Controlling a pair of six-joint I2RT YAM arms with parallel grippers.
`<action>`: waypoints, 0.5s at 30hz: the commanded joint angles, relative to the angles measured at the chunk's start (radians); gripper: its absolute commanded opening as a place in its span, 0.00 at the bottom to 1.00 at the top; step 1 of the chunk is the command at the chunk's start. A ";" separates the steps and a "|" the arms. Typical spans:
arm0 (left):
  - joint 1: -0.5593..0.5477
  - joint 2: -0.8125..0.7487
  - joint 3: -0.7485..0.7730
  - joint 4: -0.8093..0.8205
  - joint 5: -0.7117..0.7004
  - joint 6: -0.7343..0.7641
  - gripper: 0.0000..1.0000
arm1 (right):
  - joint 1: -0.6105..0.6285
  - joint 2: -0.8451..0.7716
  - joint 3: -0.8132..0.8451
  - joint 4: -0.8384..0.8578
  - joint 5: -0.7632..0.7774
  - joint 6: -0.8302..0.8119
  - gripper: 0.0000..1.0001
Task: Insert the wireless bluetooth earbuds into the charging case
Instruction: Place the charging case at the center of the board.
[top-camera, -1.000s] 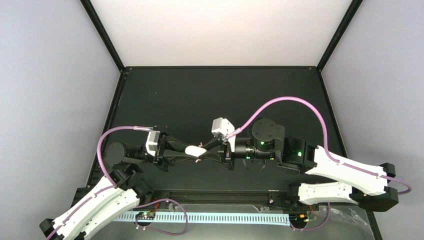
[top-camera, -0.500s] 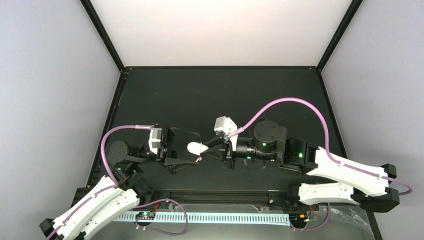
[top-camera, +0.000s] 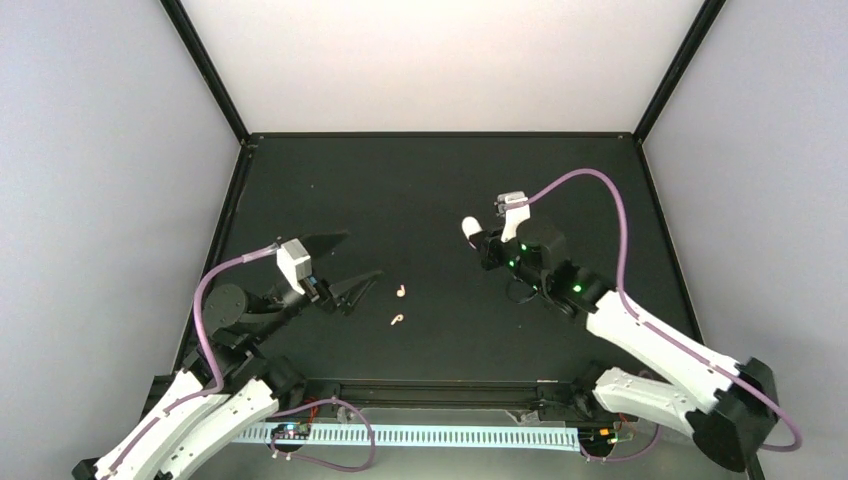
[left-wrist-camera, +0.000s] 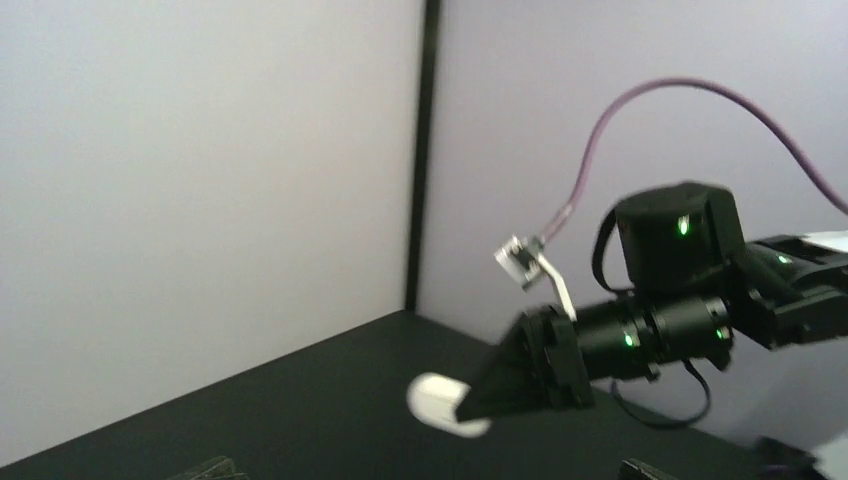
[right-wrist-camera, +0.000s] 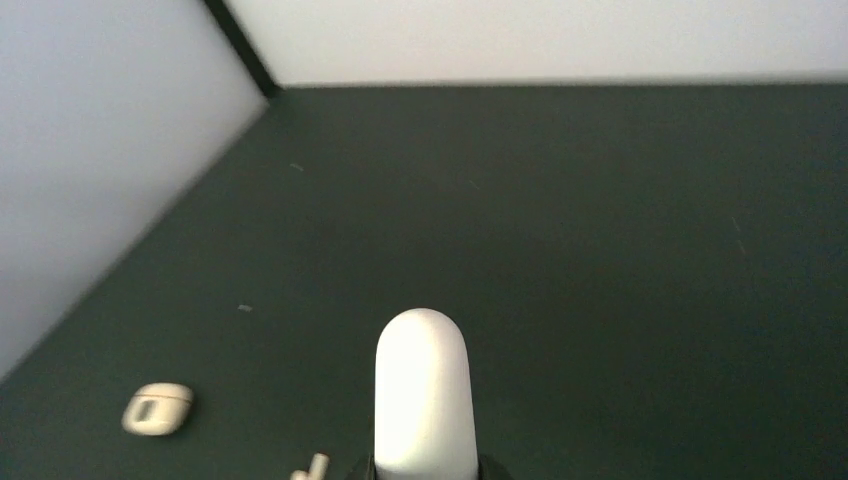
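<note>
My right gripper (top-camera: 478, 238) is shut on a plain white pill-shaped capsule (right-wrist-camera: 421, 390), held off the black table (top-camera: 420, 180) right of centre. The capsule (left-wrist-camera: 440, 402) juts from its dark jaws. A small cream earbud (right-wrist-camera: 157, 408) with a dark centre spot lies on the table, left of the capsule. An earbud stem (right-wrist-camera: 312, 465) pokes in at the bottom edge. From above, an upper pale piece (top-camera: 401, 291) and a lower pale piece (top-camera: 397, 320) lie between the arms, too small to tell apart. My left gripper (top-camera: 364, 254) is open, empty and raised to their left.
Grey walls and black corner posts (top-camera: 205, 70) close in the table on three sides. Purple cables (top-camera: 585, 178) loop above both arms. The right arm's links (top-camera: 650, 340) stretch along the near right. Tiny specks (right-wrist-camera: 245, 308) dot the mat.
The left gripper opened and drew back to the left. The right arm carried the capsule away to the upper right, uncovering a second pale piece on the table.
</note>
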 joint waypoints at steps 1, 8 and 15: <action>0.003 0.027 0.078 -0.182 -0.209 0.176 0.99 | -0.126 0.103 -0.099 0.174 -0.023 0.176 0.14; 0.003 -0.024 0.000 -0.145 -0.257 0.181 0.99 | -0.307 0.361 -0.099 0.314 -0.119 0.306 0.14; 0.002 -0.068 -0.019 -0.145 -0.265 0.189 0.99 | -0.424 0.605 -0.011 0.371 -0.205 0.367 0.14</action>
